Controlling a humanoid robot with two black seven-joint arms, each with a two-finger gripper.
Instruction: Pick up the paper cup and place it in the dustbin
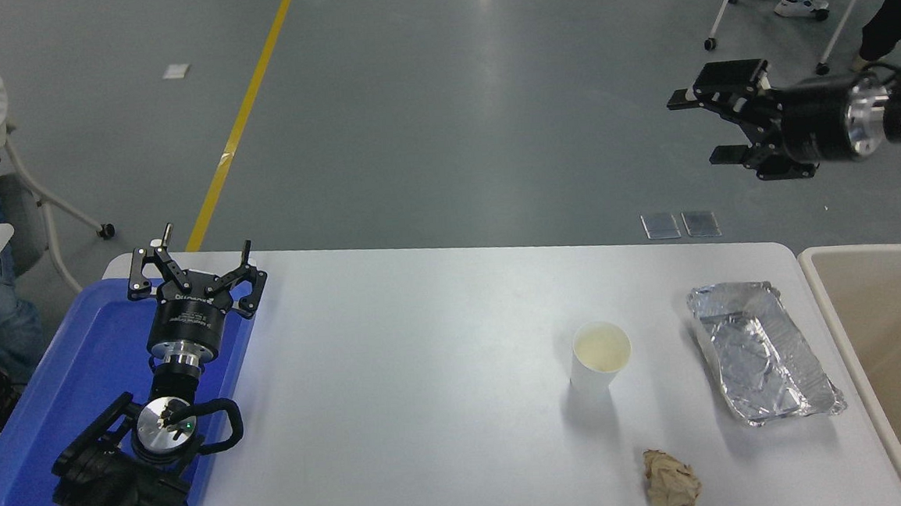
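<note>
Nearest you, a crumpled brown paper ball (672, 480) lies just near of the paper cup (600, 356), which stands upright on the white table (426, 364). The foil tray (761, 351) sits between the cup and the dustbin (876, 313) at the right edge (watch it on the carry). Your left gripper (189, 269) is parked open over the blue tray (75, 385). Farthest, the right gripper (713, 127) hangs spread wide and empty, well apart from the cup; a careless sideways approach could tip it.
</note>
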